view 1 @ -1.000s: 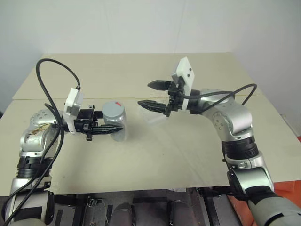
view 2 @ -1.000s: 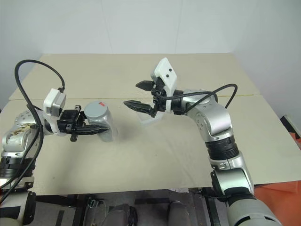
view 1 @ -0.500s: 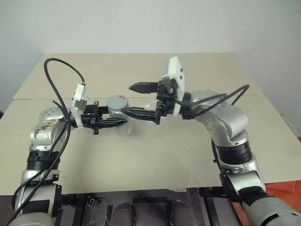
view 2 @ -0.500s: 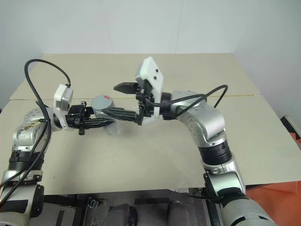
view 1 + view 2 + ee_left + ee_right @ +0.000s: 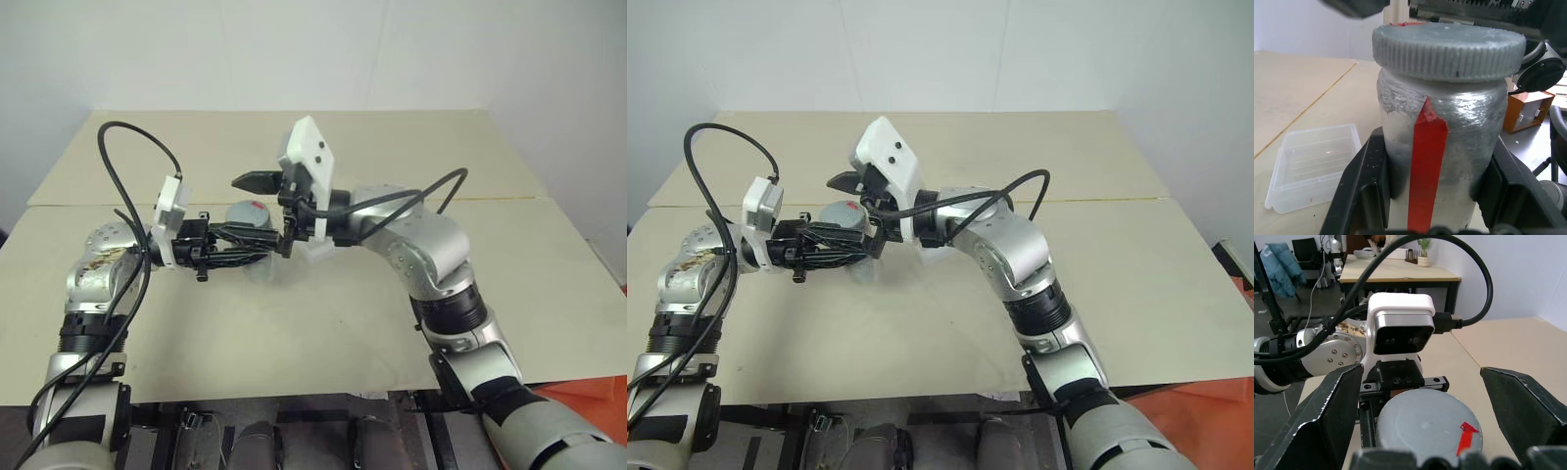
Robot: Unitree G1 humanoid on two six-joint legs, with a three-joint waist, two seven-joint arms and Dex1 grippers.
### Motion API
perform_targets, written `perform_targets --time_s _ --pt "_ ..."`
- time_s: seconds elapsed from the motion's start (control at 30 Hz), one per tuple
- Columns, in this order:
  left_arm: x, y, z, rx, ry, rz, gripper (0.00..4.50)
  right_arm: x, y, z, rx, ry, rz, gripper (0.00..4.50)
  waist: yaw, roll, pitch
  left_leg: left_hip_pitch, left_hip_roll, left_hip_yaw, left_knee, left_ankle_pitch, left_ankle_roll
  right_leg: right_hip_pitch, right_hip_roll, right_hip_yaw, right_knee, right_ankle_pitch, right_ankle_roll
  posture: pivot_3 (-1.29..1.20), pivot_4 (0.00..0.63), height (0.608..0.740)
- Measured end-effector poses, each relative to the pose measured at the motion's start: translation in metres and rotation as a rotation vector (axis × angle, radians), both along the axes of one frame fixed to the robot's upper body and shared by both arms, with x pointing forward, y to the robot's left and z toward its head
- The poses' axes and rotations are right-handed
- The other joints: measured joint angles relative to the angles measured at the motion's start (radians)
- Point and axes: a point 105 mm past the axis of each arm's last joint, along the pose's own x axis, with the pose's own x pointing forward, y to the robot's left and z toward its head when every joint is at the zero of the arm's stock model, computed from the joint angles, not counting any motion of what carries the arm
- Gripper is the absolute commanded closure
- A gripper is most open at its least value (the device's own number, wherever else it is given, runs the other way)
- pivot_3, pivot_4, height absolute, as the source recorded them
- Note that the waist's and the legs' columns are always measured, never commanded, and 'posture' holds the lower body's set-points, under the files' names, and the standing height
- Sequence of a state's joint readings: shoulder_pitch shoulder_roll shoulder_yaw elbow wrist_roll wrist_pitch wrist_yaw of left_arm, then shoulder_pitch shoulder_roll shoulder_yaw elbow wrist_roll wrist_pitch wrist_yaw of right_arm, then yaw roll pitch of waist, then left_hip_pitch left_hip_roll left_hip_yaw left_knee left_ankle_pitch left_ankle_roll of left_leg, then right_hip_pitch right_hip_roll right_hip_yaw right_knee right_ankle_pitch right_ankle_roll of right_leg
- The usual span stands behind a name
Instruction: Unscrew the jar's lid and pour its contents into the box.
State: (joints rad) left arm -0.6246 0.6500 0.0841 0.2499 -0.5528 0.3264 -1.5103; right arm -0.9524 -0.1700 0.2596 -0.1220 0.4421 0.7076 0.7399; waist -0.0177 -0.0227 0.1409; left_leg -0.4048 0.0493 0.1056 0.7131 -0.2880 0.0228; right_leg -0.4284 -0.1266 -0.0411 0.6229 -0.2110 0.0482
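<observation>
Beige table (image 5: 392,323): near and right edges bare | clear shallow plastic box (image 5: 1312,164) just beside the jar, behind the arms | left gripper (image 5: 1435,196) clamps silvery jar with red stripe (image 5: 1437,142) above table's left-middle, grey ribbed lid (image 5: 1448,46) on | right gripper (image 5: 1422,423) spread wide, straddling lid, fingers apart from it.

The bench (image 5: 372,323) has a pale beige top with a seam running across it from side to side. A shallow clear plastic box (image 5: 1315,164) lies flat on the bench, just beside the seam.
</observation>
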Motion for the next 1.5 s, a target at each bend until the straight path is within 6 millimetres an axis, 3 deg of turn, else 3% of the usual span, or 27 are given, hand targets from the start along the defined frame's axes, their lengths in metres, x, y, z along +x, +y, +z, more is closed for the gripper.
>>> perform_targets --time_s 0.63,0.9,1.07,1.5 --pt "-0.002 0.006 -0.002 0.007 0.009 0.041 2.6 0.011 -0.013 -0.007 -0.051 -0.005 -0.021 0.04 0.0 0.0 0.0 0.0 0.0 0.0 0.0 0.0 0.0 0.0 0.0 0.0 0.0 0.0 0.0 0.0 0.15 0.74" --pt "-0.002 0.01 0.002 0.004 0.005 0.054 2.6 0.012 -0.03 -0.013 -0.064 0.005 -0.024 0.04 0.0 0.0 0.0 0.0 0.0 0.0 0.0 0.0 0.0 0.0 0.0 0.0 0.0 0.0 0.0 0.0 0.15 0.74" --pt "-0.009 0.009 0.007 -0.002 -0.017 0.018 2.6 0.026 -0.054 -0.01 -0.042 0.008 -0.123 0.04 0.003 0.0 0.0 0.0 0.0 0.0 0.0 0.0 0.0 0.0 0.0 0.0 0.0 0.0 0.0 0.0 0.15 0.74" --pt "-0.01 0.009 0.009 0.004 -0.028 0.012 2.6 0.026 -0.068 -0.02 -0.073 0.028 -0.124 0.04 0.003 0.0 0.0 0.0 0.0 0.0 0.0 0.0 0.001 0.0 0.0 0.0 0.0 0.0 0.0 0.0 0.15 0.74"
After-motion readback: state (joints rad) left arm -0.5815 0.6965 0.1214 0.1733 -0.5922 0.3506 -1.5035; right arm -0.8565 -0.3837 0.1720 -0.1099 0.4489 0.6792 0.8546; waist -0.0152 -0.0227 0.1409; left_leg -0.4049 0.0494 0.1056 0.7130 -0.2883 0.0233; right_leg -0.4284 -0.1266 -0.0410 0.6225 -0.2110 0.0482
